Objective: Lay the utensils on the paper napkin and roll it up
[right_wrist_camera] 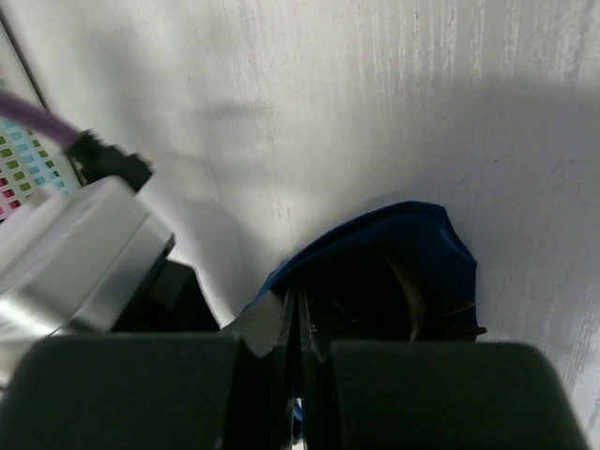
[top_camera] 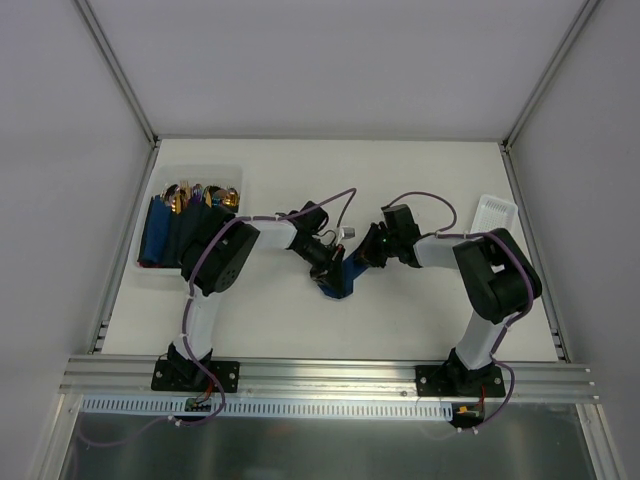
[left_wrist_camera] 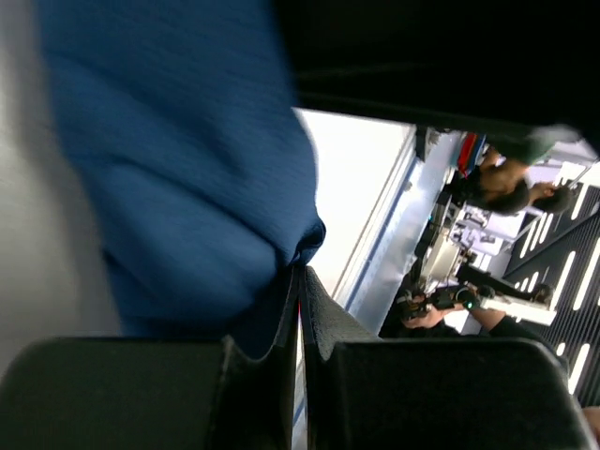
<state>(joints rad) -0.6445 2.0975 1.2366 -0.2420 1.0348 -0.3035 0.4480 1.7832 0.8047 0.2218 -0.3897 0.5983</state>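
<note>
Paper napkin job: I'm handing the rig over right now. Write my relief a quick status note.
Left pincer: shut on the paper napkin.
Right pincer: shut on its edge.
Napkin is mid-table, already curled into a loose tube.
Gold utensils stand in the bin at left; whether any lie inside the tube, I cannot tell.
Left to do: finish the roll, release.
</note>
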